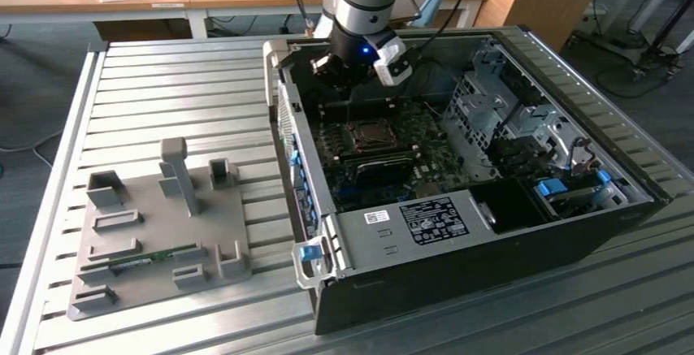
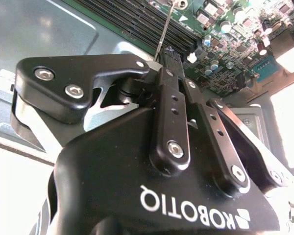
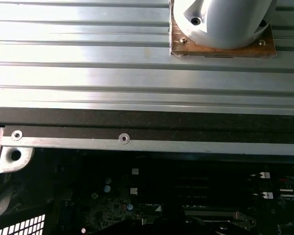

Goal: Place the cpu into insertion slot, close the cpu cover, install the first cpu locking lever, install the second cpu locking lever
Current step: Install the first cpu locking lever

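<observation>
One arm (image 1: 363, 2) at work, hence no choosing of sides. Largest first: a slatted metal table (image 1: 184, 87), bearing an open computer case (image 1: 456, 290) laid on its side. Inside, flat on the case floor, a green motherboard (image 1: 434, 140). Over the board's far end in the exterior view, the gripper (image 2: 174, 63), reaching down into the case. Fingers (image 2: 167, 83) drawn together, closed up, going by the second wrist view.

Next down in size, the cpu socket (image 1: 375, 136): apart from the gripper, lying nearer the camera and a touch toward the exterior view's right. Over it the cpu cover (image 1: 352, 137), seemingly folded down flat; cpu presumably beneath, within the window, yet too small to confirm.

Smallest, a thin metal rod (image 2: 164, 32), probably one of the cpu locking levers. Long axis roughly in line with the fingers, running on from their tips toward the board. Meeting the fingertips, though whether pinched between them or merely just beside: impossible to tell. Judged stage: lever work, with cpu and cover already dealt with.
</observation>
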You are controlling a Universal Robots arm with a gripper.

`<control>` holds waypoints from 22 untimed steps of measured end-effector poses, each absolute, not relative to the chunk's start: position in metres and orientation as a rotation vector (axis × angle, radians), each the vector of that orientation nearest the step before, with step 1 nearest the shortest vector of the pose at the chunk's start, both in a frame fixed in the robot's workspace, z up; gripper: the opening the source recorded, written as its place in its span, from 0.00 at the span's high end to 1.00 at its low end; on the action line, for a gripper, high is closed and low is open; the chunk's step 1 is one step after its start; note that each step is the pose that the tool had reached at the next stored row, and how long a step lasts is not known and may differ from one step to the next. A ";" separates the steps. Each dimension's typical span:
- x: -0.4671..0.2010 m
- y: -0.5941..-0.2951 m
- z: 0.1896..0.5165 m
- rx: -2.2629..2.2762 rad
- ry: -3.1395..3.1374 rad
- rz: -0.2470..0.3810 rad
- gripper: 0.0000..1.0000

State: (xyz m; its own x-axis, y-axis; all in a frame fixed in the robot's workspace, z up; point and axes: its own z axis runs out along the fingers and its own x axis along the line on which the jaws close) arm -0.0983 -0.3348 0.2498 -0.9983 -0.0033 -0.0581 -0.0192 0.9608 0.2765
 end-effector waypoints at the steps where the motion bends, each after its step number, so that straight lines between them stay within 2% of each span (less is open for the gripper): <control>1: -0.098 -0.335 0.250 -0.017 3.054 0.431 0.89; 22: -0.091 -0.335 0.250 -0.018 3.054 0.431 0.89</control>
State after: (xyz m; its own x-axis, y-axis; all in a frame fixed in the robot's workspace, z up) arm -0.0911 -0.3348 0.2497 -0.9983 -0.0033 -0.0581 -0.0192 0.9609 0.2764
